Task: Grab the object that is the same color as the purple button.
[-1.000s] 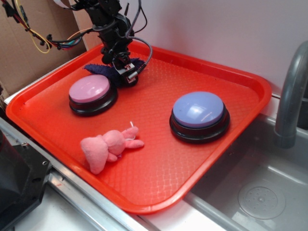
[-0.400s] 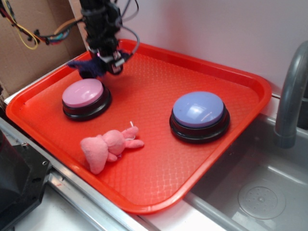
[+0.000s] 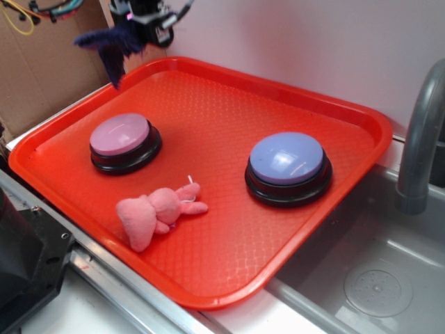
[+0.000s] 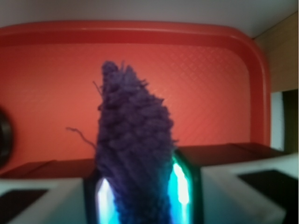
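- Gripper [image 3: 142, 24] up at the top-left of the ext. view, above the back-left corner of the red tray [image 3: 229, 104], mostly cut off by the frame edge.
- Jaws clamped on the dark purple rag [image 3: 110, 45] – it hangs clear of the tray, one tail drooping down-left.
- Wrist cam: rag [image 4: 133, 154] fills the gap btw the two glowing pads [image 4: 180, 186], pinched tight, fuzzy tip pointing out over the tray floor.
- Purple button [image 3: 286, 158] sits on the right half of the tray, black base, well apart from the rag.
- Pink-topped button [image 3: 119, 135] on the left half.
- Pink plush toy [image 3: 158, 211] lying near the front edge, in front of the pink button.
- Sink faucet [image 3: 421, 139] at far right, off the tray.
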Controlling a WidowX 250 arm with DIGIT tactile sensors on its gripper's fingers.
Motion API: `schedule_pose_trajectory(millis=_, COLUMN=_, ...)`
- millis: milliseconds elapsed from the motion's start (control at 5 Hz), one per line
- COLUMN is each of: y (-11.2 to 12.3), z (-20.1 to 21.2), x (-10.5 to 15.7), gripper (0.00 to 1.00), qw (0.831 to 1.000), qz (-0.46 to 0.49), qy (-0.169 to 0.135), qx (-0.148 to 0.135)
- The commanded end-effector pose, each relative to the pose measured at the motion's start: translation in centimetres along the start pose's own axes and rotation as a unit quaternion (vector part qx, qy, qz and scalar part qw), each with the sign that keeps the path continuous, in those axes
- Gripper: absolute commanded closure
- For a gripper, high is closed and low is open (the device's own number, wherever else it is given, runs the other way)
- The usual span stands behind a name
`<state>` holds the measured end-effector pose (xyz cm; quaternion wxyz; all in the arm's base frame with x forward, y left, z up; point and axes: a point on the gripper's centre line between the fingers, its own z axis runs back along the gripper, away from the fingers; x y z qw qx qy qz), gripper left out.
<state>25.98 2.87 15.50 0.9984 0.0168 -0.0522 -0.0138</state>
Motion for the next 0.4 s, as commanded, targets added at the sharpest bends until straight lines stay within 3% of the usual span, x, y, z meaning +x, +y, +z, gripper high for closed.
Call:
schedule_pose_trajectory(millis=0, y=-3.9, z=4.4, x=-3.2, gripper=1.0, qw=1.0, qz=0.007, qy=-0.007, qx=-0.024)
schedule_pose_trajectory(millis=200, y=-3.8, z=4.2, x=-4.2, gripper=1.0, qw=0.999, qz=0.028, qy=-0.007, qx=-0.039)
